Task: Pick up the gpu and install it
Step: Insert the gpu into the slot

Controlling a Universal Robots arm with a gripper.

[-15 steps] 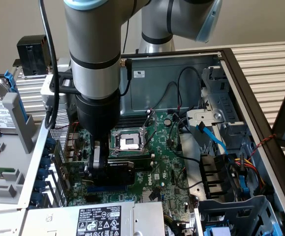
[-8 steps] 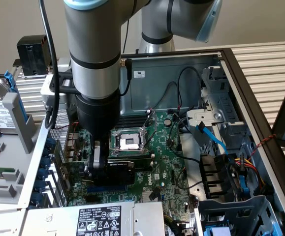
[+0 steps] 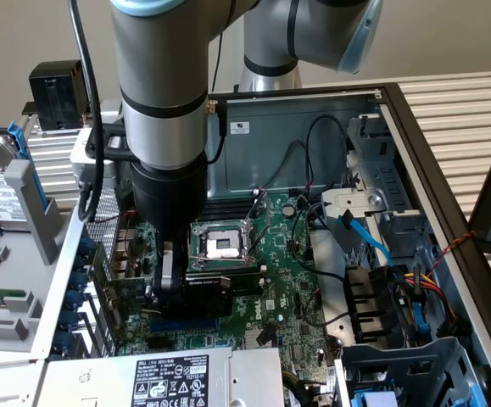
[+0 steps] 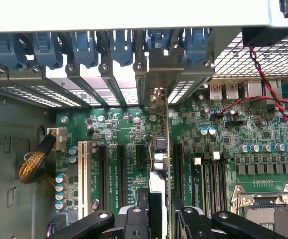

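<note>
Pincer (image 3: 175,288) clamped on the gpu (image 3: 209,285), which stands on edge low over the motherboard (image 3: 292,288) inside the open computer case (image 3: 423,144), just beside the processor socket (image 3: 221,244), one end toward the rear slot covers (image 4: 109,74).

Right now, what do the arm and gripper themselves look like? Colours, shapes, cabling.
The arm is built of silver-grey cylinders with black rings at the joints and pale blue joint caps. Its last section is a black cylinder. A black cable runs alongside it. The gripper is black, with bar-linkage fingers pinned by silvery pivots.
</note>
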